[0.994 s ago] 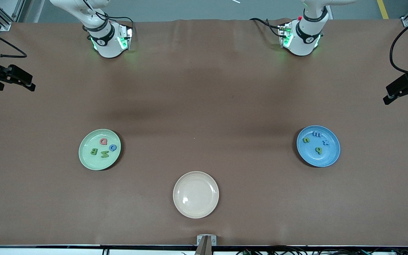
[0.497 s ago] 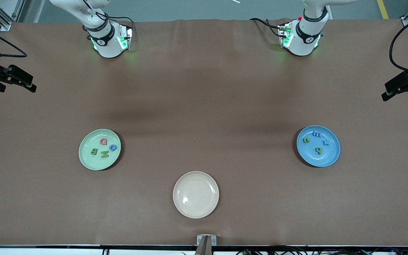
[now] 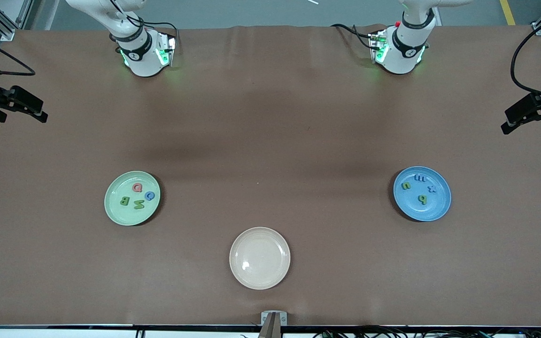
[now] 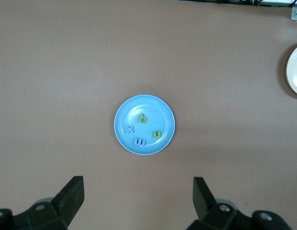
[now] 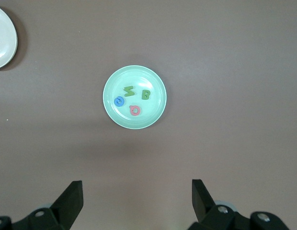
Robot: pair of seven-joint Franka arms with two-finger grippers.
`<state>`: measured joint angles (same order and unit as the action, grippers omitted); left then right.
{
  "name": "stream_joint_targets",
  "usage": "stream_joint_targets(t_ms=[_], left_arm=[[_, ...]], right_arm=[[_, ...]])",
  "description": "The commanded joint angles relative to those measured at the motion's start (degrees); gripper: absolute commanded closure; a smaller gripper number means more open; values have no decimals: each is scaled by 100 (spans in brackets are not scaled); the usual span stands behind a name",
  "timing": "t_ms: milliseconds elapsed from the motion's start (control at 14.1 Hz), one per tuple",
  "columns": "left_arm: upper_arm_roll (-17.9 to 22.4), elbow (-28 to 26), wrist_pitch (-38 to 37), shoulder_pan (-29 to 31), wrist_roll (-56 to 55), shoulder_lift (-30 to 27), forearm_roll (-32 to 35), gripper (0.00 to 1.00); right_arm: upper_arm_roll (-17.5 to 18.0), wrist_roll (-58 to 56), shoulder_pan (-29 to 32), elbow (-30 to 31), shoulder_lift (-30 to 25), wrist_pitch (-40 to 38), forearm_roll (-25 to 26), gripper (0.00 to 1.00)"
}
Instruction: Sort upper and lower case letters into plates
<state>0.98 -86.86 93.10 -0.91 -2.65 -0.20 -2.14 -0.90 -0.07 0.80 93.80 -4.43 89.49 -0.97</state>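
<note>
The mint green plate (image 3: 132,218) (image 5: 110,81) lies toward the right arm's end and holds several upper case letters: a red Q (image 3: 137,188), a blue one (image 3: 150,195), a green B (image 3: 124,201) and another green one (image 3: 138,204). The blue plate (image 3: 422,215) (image 4: 160,108) lies toward the left arm's end and holds a u (image 3: 406,186), m (image 3: 421,178), x (image 3: 432,189) and a green b (image 3: 422,199). My right gripper (image 3: 24,117) (image 5: 137,187) hangs high over the right arm's end of the table, open and empty. My left gripper (image 3: 525,130) (image 4: 137,187) hangs open and empty over the left arm's end.
A cream-beige plate (image 3: 259,281) lies empty between the two plates and nearer to the front camera. Both arm bases (image 3: 143,56) (image 3: 399,54) stand along the table's back edge. Brown cloth covers the whole table (image 3: 270,141).
My left gripper has drifted slightly in the front view. The right gripper, the plates and the letters have not visibly moved.
</note>
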Motion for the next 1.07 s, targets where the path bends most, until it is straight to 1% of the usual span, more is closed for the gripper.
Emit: stream_joint_targets(t_ms=[0, 71, 568, 852, 994], left_arm=[[-1, 257, -55, -5, 262, 81, 160, 0], [-1, 336, -55, -14, 326, 90, 231, 0], [-10, 275, -170, 38, 291, 81, 161, 0], [-10, 284, -196, 21, 273, 73, 161, 0], [-10, 275, -196, 21, 273, 73, 161, 0]], right_arm=[[20, -168, 69, 200, -199, 77, 53, 0], [20, -256, 69, 200, -199, 86, 61, 0], [20, -222, 139, 209, -190, -28, 53, 0], [11, -178, 254, 217, -181, -195, -184, 0], [11, -178, 263, 217, -181, -213, -211, 0]])
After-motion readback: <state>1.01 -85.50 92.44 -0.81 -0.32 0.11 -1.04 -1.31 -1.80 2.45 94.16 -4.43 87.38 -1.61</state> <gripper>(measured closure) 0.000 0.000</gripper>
